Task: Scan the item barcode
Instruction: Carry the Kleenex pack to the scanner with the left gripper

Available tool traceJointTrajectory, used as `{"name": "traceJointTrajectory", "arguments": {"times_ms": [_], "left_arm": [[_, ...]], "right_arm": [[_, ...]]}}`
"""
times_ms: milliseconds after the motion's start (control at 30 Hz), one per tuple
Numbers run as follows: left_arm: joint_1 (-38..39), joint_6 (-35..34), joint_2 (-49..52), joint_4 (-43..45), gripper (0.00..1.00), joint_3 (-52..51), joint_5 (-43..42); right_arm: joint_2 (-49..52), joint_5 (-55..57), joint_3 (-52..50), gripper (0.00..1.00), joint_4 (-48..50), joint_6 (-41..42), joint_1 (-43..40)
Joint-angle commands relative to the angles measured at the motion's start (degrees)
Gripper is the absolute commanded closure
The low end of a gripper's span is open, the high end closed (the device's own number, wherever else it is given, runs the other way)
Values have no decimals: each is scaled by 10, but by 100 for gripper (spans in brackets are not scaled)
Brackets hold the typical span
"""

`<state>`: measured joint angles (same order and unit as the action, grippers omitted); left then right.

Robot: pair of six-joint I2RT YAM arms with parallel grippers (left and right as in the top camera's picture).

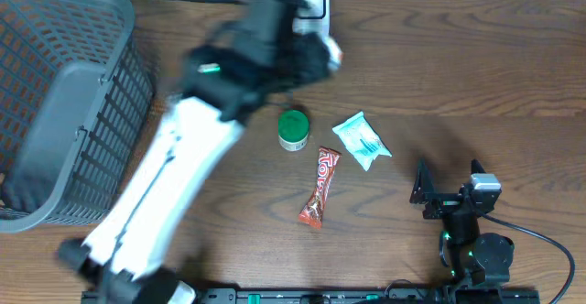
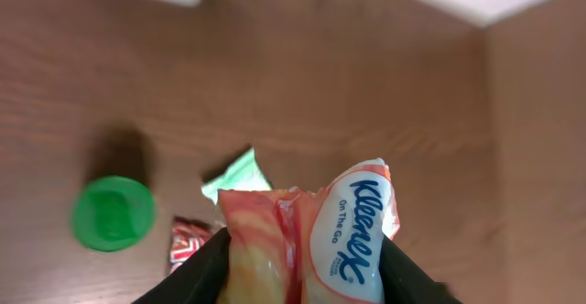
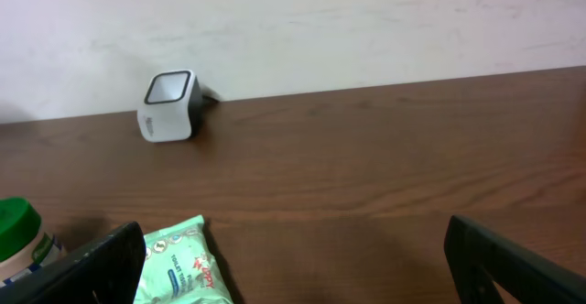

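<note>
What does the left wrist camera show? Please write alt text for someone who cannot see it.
The left claw grips a peach-and-white Kleenex On The Go tissue pack above a brown wooden table. On the table below lie a round green lid, a mint-green packet and the end of a red wrapper.

The left arm (image 1: 174, 176) slants across the bench (image 1: 513, 75) from the near edge to the scanner (image 1: 311, 0), its left gripper (image 2: 302, 267) clamping the tissue pack (image 2: 316, 235) and closing off the approach there. The basket (image 1: 55, 93) walls in the left side. A green-capped bottle (image 1: 293, 128), candy bar (image 1: 319, 187) and wipes pack (image 1: 361, 139) crowd the middle. Bare wood lies right of the wipes pack, past the wide-spread right gripper (image 1: 448, 183)
</note>
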<state>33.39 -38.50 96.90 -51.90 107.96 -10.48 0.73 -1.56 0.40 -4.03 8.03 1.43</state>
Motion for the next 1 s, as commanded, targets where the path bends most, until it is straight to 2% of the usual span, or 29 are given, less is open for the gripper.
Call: {"name": "traceJointTrajectory", "arguments": {"times_ms": [0, 233, 467, 700, 833, 867, 900, 933, 967], "left_arm": [[41, 9, 60, 14, 59, -9, 28], [80, 6, 164, 90, 59, -9, 28], [102, 5, 274, 232, 59, -9, -22], [102, 3, 333, 269, 59, -9, -39], [103, 12, 339, 257, 31, -9, -39], [104, 19, 339, 255, 15, -9, -40], [104, 30, 337, 252, 7, -9, -41], [104, 38, 335, 252, 0, -9, -41], [104, 50, 331, 252, 2, -8, -41]], "right_arm": [[-2, 2, -1, 1, -2, 0, 4], [-2, 2, -1, 1, -2, 0, 4], [-2, 2, -1, 1, -2, 0, 4], [-2, 2, -1, 1, -2, 0, 4], [-2, 2, -1, 1, -2, 0, 4], [-2, 2, -1, 1, -2, 0, 4], [-2, 2, -1, 1, -2, 0, 4], [-2, 2, -1, 1, -2, 0, 4], [-2, 2, -1, 1, -2, 0, 4]]}}
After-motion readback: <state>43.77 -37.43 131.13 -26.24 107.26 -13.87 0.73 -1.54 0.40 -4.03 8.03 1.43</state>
